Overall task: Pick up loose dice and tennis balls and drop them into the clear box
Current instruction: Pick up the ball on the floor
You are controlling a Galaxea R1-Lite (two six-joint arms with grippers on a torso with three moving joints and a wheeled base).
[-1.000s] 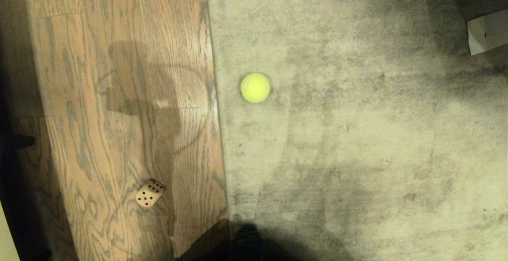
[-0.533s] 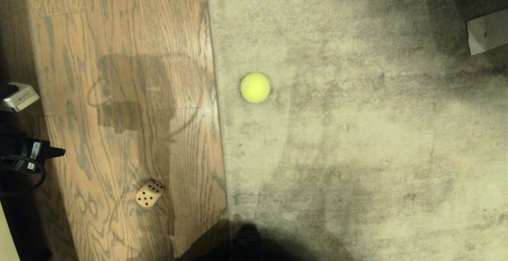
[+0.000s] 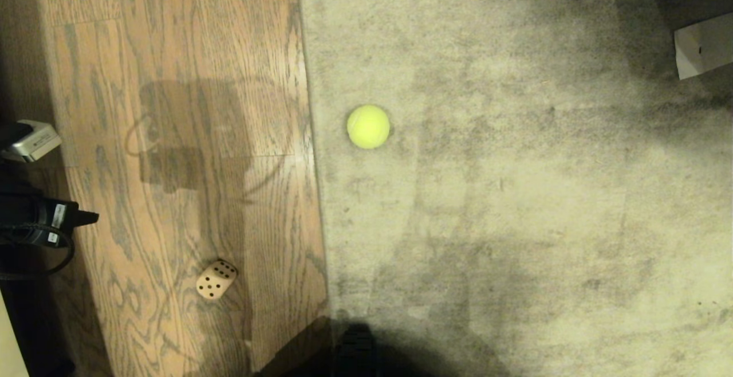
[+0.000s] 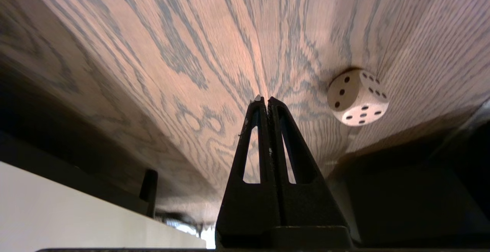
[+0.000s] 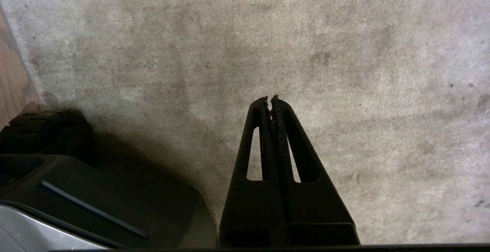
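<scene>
A pale tan dice (image 3: pixel 216 279) with dark pips lies on the wood floor (image 3: pixel 172 50), near the robot's base. One yellow-green tennis ball (image 3: pixel 368 126) rests on the grey carpet (image 3: pixel 515 193), just past the edge of the wood. My left arm (image 3: pixel 34 222) reaches in at the left edge of the head view, well apart from both. In the left wrist view the left gripper (image 4: pixel 264 99) is shut and empty above the wood, with the dice (image 4: pixel 358 97) off to one side of it. The right gripper (image 5: pixel 270 99) hangs shut and empty over bare carpet. The clear box is out of view.
The wood-to-carpet edge (image 3: pixel 312 165) runs up the head view. A pale flat object (image 3: pixel 704 50) lies at the far right on the carpet. The robot's dark base (image 3: pixel 355 348) fills the bottom middle and shows beside the right gripper (image 5: pixel 76 190). A white ledge (image 4: pixel 76 210) is near the left arm.
My left arm has come into the head view from the left edge, and its shadow on the wood has shifted. The dice and the tennis ball lie where they were.
</scene>
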